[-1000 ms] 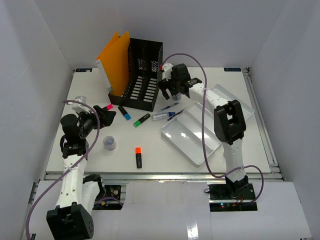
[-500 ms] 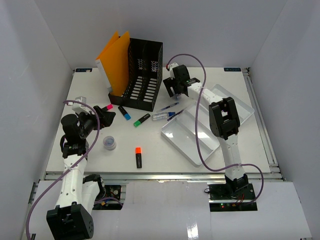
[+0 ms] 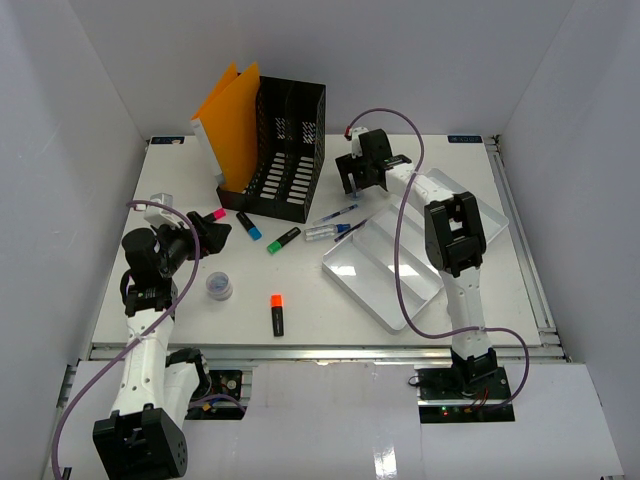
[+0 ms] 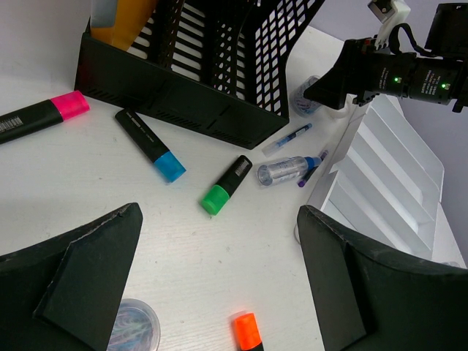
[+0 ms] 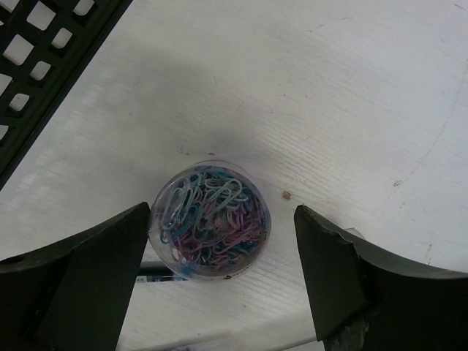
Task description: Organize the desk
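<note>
White laminate with a metal rail along its near edge, the desk (image 3: pixel 330 315) spreads out ahead of both arm bases, and loose stationery is scattered over its left and middle parts. Closest to the near edge an orange-capped highlighter (image 3: pixel 276 312) is seen, with a small round clear tub (image 3: pixel 219 286) a little to its left. Just beyond that tub, toward the left edge, the left gripper (image 3: pixel 208 234) is held off the surface, its fingers spread and nothing between them. Further in, a pink-capped highlighter (image 3: pixel 217 214), a blue-capped marker (image 3: pixel 246 225) and a green-capped marker (image 3: pixel 283 240) lie in a loose row. A small clear bottle (image 3: pixel 320 232) and two pens (image 3: pixel 336 214) follow, beside the white compartmented tray (image 3: pixel 375 285), which is set aslant toward the right edge. Toward the far edge a black mesh file holder (image 3: pixel 285 150) stands with orange folders (image 3: pixel 232 115) at its left side. Just right of the holder, the right gripper (image 3: pixel 352 186) is poised over a tub of paper clips (image 5: pixel 212 219) — its fingers (image 5: pixel 88 278) are spread wide, one on each side, neither touching.

The step in hand is judged to be the pickup of that tub. It would be done best by a straight descent with the tub centred, the pads brought low on the wall and closed gently — a round plastic wall may slip or twist. Whether a lid is fitted cannot be told, so the tub should be carried upright.
</note>
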Controlling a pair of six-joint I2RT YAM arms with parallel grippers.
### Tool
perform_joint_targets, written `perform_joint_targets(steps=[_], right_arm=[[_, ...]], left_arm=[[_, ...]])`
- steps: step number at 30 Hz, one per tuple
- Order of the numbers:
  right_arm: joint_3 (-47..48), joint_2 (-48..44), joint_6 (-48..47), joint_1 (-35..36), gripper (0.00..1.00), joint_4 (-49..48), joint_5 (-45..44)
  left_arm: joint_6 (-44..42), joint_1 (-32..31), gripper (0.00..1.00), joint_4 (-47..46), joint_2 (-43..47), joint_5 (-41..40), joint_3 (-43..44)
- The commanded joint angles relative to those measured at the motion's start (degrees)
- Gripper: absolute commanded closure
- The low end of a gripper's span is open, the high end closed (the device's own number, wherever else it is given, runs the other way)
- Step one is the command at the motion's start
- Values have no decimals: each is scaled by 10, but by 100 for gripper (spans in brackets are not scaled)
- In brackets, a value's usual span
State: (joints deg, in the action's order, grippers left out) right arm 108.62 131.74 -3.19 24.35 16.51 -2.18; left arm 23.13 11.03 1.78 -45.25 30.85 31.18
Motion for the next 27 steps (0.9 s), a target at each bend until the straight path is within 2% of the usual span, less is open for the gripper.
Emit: perform_joint_targets(steps=[1, 3, 6, 11, 14, 17, 20, 23, 27], right_arm=[[6, 10, 8, 3, 17, -10, 17], [8, 12, 7, 3, 19, -11, 34], [10, 15, 7, 3, 29, -10, 43], [11, 15, 3, 2, 52, -9, 50], [11, 4, -8, -1, 72, -9, 53], [5, -26, -27, -13, 84, -9, 82], [-7, -68, -39, -29, 88, -9, 144], [-30, -131, -49, -86, 92, -13, 220], [-79, -183, -40, -170, 92, -33, 284]], left_arm=[[-6, 0, 2, 5, 6, -3, -3], [-6, 0, 2, 5, 5, -3, -2], [-6, -1, 2, 5, 6, -3, -3], [-7, 0, 2, 6, 5, -4, -2], [-8, 0, 2, 7, 7, -6, -2], [-9, 0, 2, 7, 8, -6, -2], [-9, 0, 2, 8, 9, -6, -2], [-9, 0, 2, 8, 11, -6, -2], [-10, 0, 2, 8, 15, -7, -1]])
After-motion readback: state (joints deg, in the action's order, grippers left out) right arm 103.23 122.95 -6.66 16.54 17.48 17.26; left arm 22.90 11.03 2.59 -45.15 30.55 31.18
